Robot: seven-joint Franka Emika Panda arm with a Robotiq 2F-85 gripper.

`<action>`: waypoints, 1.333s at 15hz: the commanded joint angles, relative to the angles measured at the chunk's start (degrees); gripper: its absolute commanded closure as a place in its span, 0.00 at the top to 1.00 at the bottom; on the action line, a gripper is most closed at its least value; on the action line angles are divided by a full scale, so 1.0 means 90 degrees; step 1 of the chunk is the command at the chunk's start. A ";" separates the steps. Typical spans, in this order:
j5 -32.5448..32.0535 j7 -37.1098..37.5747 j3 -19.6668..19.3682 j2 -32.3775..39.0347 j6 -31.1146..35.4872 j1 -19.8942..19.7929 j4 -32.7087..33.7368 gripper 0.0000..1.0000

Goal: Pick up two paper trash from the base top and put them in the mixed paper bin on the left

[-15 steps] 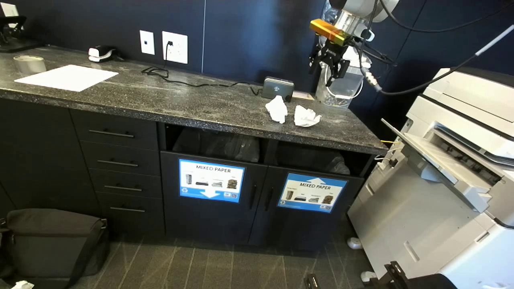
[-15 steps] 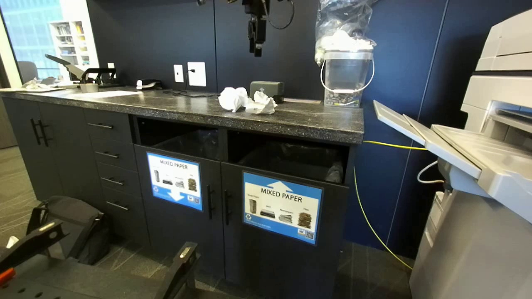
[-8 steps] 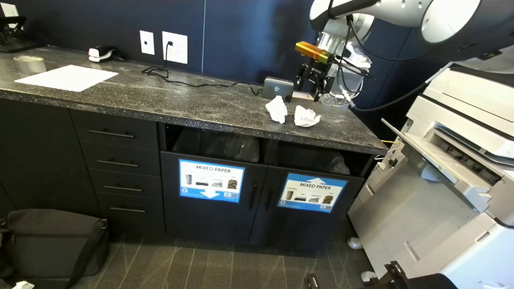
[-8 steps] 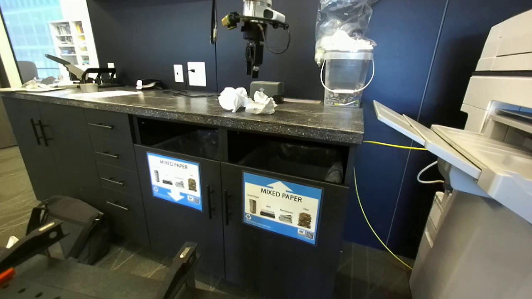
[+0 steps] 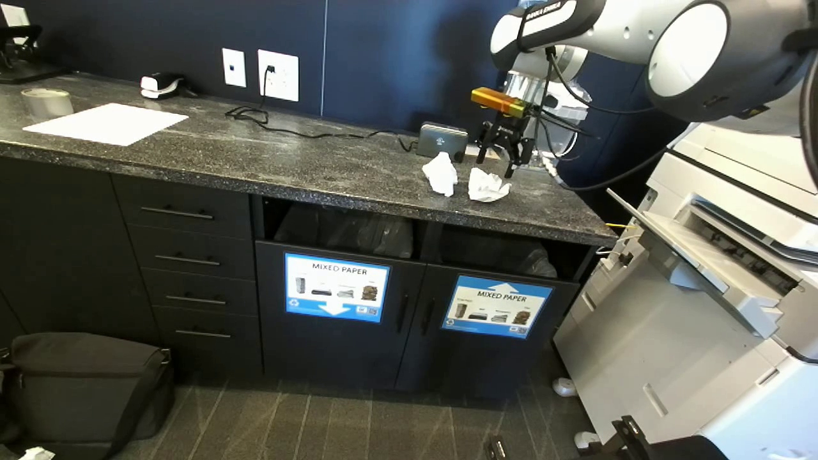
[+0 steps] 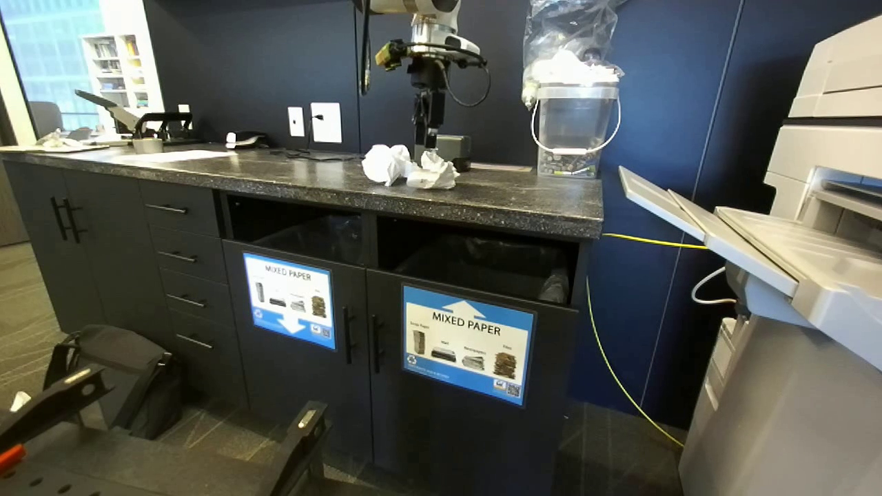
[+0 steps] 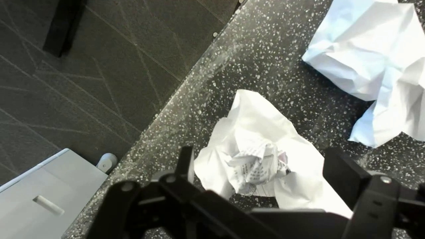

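Two crumpled white paper wads rest on the dark speckled base top [image 5: 287, 156] near its front edge: the left wad [image 5: 441, 174] and the right wad [image 5: 488, 186]. My gripper [image 5: 495, 166] hangs just over and behind the right wad in an exterior view. In the wrist view its fingers stand wide apart, the right wad [image 7: 259, 146] showing between them with printed text in its folds; it is not gripped. At upper right there lies the left wad [image 7: 372, 59]. Below the counter is the left mixed paper bin [image 5: 348, 229], a lined opening above a labelled door.
A grey box [image 5: 442, 142] stands just behind the wads. Farther right is a clear bucket [image 6: 577, 124] with a plastic bag on top. A right-hand bin opening [image 6: 482, 265] and a printer [image 5: 690, 255] are nearby. A flat white sheet [image 5: 105, 124] lies far left.
My gripper has come down, ending close above the right wad and slightly left of where it was in an exterior view. Both wads have stayed in place.
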 commanded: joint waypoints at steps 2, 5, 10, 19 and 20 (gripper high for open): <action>-0.0114 -0.0175 -0.0046 0.0196 0.0449 -0.0026 0.0144 1.00; -0.0146 -0.0175 -0.0041 0.0336 0.0883 -0.0054 0.0117 1.00; -0.0004 -0.0207 -0.0176 0.0481 0.1039 -0.0063 0.0069 1.00; -0.0032 -0.0218 -0.0222 0.0531 0.1109 -0.0055 0.0013 1.00; -0.0033 -0.0226 -0.0221 0.0538 0.1095 -0.0055 0.0017 1.00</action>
